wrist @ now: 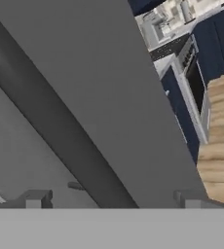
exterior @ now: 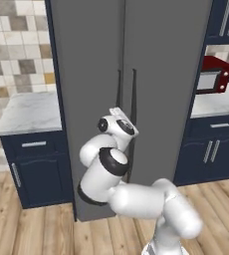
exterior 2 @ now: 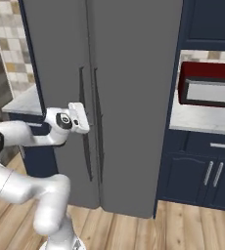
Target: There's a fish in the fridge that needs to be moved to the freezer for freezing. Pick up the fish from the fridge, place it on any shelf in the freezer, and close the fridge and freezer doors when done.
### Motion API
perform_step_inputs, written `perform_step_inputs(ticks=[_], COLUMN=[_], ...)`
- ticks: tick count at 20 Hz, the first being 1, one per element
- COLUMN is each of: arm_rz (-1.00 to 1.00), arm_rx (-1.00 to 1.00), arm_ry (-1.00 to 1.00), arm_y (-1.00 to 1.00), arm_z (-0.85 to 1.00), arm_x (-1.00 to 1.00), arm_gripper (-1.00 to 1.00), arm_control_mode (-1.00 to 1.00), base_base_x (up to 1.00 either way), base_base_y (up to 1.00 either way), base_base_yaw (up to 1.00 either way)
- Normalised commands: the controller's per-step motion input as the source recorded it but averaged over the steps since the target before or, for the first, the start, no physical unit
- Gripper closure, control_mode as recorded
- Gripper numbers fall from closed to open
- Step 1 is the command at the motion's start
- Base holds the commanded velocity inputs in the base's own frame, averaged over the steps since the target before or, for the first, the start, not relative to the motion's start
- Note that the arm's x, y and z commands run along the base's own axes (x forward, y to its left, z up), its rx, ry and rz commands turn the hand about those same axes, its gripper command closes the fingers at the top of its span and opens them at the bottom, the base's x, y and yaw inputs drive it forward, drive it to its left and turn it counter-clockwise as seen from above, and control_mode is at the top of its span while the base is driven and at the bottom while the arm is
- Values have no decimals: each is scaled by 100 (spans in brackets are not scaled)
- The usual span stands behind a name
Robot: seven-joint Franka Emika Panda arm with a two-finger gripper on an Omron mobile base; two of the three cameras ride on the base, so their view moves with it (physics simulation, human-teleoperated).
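- Both fridge and freezer doors [exterior: 131, 64] look shut in your base views, two flat grey panels meeting at a seam, handles side by side.
- So the fridge [exterior: 161, 89] and the freezer [exterior: 86, 74] are sealed up and you can't see the fish at all; going by the task it should be inside the fridge, but I can't confirm that.
- My read: you're either right at the start or at the very end. Can't tell which from this alone.
- Your gripper [wrist: 113, 198] is spread wide, fingertips [wrist: 34, 199] well apart, holding nothing.
- From the hand view a dark bar handle [wrist: 60, 131] runs diagonally between the tips, so you're straddling it or just off it; can't tell if the pads touch.
- In the right base view the gripper sits right at the left-hand handle [exterior 2: 83, 102].
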Motion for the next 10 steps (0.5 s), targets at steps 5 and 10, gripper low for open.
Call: perform_step_inputs(ticks=[5,10], arm_rz=[0,0], arm_rx=[0,0], arm_ry=[6,6], arm_y=[-24,-24], arm_z=[0,0], arm_x=[76,79], arm_gripper=[-100,-100], arm_control_mode=[-100,-100], base_base_x=[0,0], base_base_y=[0,0], base_base_yaw=[0,0])
